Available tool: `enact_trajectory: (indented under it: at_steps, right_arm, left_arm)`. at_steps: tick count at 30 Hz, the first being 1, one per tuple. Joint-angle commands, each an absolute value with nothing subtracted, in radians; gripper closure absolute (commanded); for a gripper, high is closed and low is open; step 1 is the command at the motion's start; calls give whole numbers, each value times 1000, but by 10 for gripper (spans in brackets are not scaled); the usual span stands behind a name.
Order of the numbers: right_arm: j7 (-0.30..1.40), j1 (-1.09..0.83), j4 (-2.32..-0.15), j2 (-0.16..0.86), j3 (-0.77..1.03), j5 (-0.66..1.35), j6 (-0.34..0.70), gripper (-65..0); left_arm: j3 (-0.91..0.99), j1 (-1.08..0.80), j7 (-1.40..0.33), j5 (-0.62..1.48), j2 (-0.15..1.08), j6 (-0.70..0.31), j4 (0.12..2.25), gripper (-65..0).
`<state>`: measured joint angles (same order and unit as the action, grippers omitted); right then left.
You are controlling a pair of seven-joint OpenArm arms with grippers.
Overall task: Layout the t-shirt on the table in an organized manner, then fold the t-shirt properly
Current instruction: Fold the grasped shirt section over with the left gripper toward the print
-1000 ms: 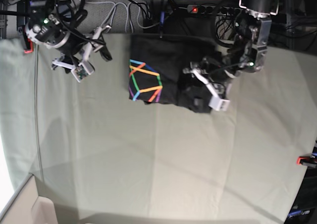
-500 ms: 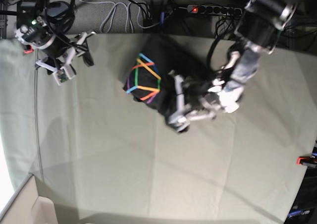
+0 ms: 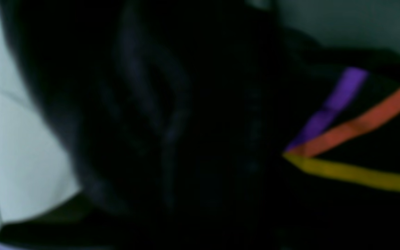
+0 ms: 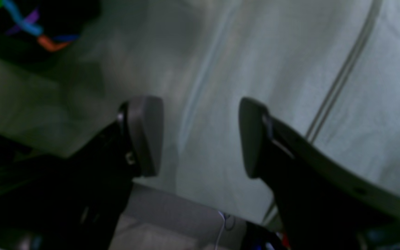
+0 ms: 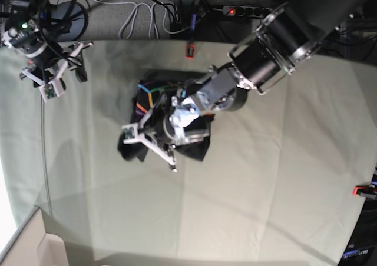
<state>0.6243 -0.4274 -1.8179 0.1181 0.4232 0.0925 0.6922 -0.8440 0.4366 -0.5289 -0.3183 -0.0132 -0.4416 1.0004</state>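
Observation:
The dark t-shirt [image 5: 197,141] lies bunched in a heap left of the table's middle, with its rainbow logo [image 5: 144,96] on the left side. My left gripper [image 5: 150,139] reaches in from the upper right and is buried in the heap. Its fingers are hidden by black cloth, which fills the left wrist view [image 3: 186,139] along with part of the logo [image 3: 352,128]. My right gripper [image 5: 70,63] hangs open and empty over the table [image 5: 265,189] at the far left. Its fingers [image 4: 144,135] stand apart above bare cloth [image 4: 290,52], with the shirt [image 4: 30,21] far off.
Red-orange clamps sit at the back edge [image 5: 190,49] and the right edge [image 5: 362,190]. A power strip [image 5: 247,10] and cables lie behind the table. A pale box corner [image 5: 35,245] is at the front left.
My left arm has swung left and forward across the table, and the t-shirt has come with it, from lying folded at the back to a heap. My right gripper has drawn back to the left.

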Motion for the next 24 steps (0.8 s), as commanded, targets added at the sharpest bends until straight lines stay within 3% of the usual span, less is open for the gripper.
enact_trajectory:
  at_steps: [1,6,12,15,24]
  right_arm:
    - [605,-429,-1836,127,438,105,698,-347]
    - [605,-429,-1836,127,444,105,698,-347]
    - [605,-423,-1836,124,437,107,698,-347]
    - [605,-404,-1836,93,435,104,698,-347]
    - [605,-374,-1836,85,433,102,698,-347]
  left_arm:
    - [-845,473,-524,-328,-31,-438,986,-1]
    - [-842,510,-529,-349,-58,-438,915,-12]
    - [-843,538,-541,-351,-58,-438,932,-173]
    - [-843,542,-541,-352,-58,-438,972,-223]
    - [-842,539,-542,-495,-53,-443,1015,-232]
